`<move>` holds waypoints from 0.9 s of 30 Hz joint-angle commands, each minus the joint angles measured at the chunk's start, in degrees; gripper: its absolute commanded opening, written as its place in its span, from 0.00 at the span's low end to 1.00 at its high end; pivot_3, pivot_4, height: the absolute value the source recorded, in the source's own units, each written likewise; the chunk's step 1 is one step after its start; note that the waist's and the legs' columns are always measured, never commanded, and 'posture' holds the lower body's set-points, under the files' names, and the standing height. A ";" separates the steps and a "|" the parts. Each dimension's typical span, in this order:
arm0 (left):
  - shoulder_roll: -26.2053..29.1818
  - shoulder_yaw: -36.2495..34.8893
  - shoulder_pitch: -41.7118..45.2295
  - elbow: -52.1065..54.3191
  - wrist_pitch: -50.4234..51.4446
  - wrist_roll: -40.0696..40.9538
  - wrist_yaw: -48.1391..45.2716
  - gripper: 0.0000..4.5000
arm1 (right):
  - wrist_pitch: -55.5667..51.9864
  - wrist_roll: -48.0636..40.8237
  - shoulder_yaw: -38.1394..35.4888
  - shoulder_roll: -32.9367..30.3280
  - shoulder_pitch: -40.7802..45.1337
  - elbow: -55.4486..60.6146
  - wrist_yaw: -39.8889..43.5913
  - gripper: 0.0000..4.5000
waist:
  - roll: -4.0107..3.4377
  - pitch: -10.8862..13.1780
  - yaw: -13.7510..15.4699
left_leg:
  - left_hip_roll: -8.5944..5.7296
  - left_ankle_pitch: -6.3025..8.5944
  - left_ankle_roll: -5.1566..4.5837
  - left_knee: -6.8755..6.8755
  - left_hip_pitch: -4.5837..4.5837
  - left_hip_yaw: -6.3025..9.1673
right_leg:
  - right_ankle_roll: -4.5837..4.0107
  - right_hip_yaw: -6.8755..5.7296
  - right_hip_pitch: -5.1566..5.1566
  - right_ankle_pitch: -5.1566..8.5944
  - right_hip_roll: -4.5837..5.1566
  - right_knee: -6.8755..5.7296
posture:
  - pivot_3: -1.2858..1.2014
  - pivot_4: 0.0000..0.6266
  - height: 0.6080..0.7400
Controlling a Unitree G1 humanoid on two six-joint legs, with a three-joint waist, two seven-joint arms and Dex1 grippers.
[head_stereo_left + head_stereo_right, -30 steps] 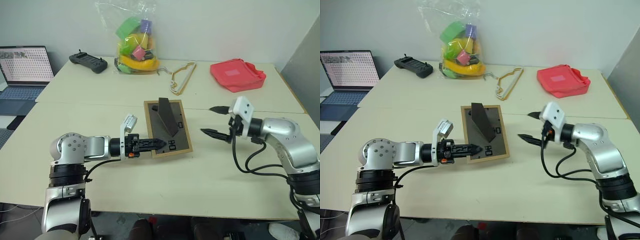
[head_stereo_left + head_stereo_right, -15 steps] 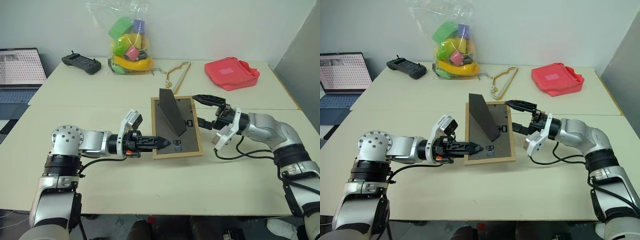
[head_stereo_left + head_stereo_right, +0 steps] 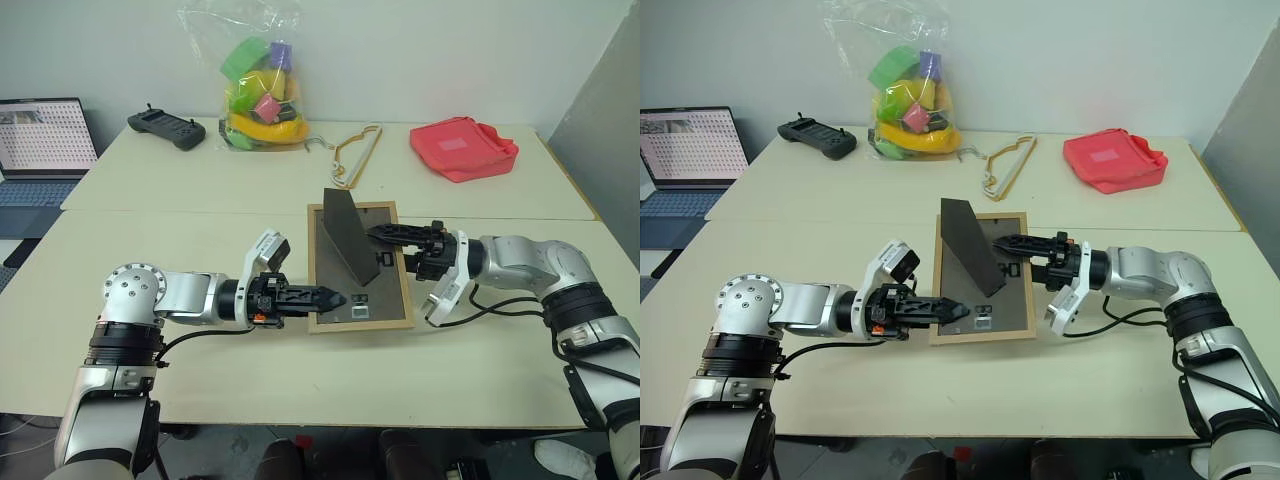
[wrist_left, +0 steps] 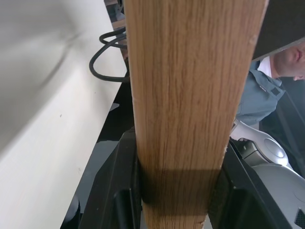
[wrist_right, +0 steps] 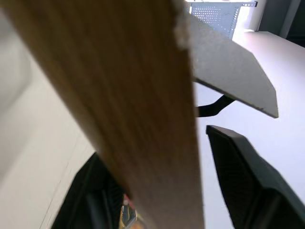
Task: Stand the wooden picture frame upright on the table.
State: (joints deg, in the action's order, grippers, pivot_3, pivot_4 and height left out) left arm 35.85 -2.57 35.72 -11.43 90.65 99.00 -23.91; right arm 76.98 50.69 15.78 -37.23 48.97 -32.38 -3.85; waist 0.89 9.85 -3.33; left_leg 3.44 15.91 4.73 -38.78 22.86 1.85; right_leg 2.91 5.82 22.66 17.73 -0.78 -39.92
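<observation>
The wooden picture frame (image 3: 359,266), back panel up and fold-out stand (image 3: 349,236) raised, is held over the middle of the table (image 3: 300,380), toward its front edge. The left gripper (image 3: 333,298) is clamped on the frame's near left corner, apparently to steady it. The right gripper (image 3: 385,235) straddles the right rail, fingers apart, seemingly ready to help tip it upright. A wire hanger (image 3: 352,155) lies near the far edge.

Even bright indoor light; soft shadows; right wrist view somewhat blurred.
</observation>
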 commanded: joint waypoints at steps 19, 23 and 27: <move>7.12 -7.52 -4.54 17.41 -25.74 -24.59 1.10 1.00 | -51.83 -66.93 3.59 3.27 -6.49 11.96 49.29 0.29 | -0.03 0.03 -0.06 | 0.15 0.00 -0.01 0.03 0.02 0.28 | -0.06 -0.12 -0.11 0.02 0.10 0.03 | 0.52 0.24 1.00; 8.52 -5.51 -10.21 33.08 -32.77 -35.13 0.14 1.00 | -85.88 -85.63 -1.87 6.21 -6.04 18.03 53.11 0.29 | -0.06 0.06 0.33 | 0.09 0.01 -0.01 0.03 0.05 0.49 | -0.06 -0.23 -0.16 0.03 0.16 0.05 | 0.52 0.24 1.00; 6.12 -5.07 -14.92 39.88 -38.55 -41.12 0.23 1.00 | -99.07 -88.96 -5.88 9.44 -4.22 14.19 53.86 0.29 | -0.07 0.06 0.72 | 0.07 0.11 -0.19 0.03 0.02 0.35 | -0.12 -0.32 -0.21 0.06 0.04 0.05 | 0.52 0.24 1.00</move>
State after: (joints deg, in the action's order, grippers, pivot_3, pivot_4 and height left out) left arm 42.71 -7.01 21.74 24.95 55.55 60.40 -23.19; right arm -17.66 -35.80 12.76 -28.50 43.30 -18.15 48.81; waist 0.82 9.92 -2.62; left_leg 3.49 16.04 4.51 -38.75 22.85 2.13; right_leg 2.76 5.51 22.42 17.80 -0.75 -39.88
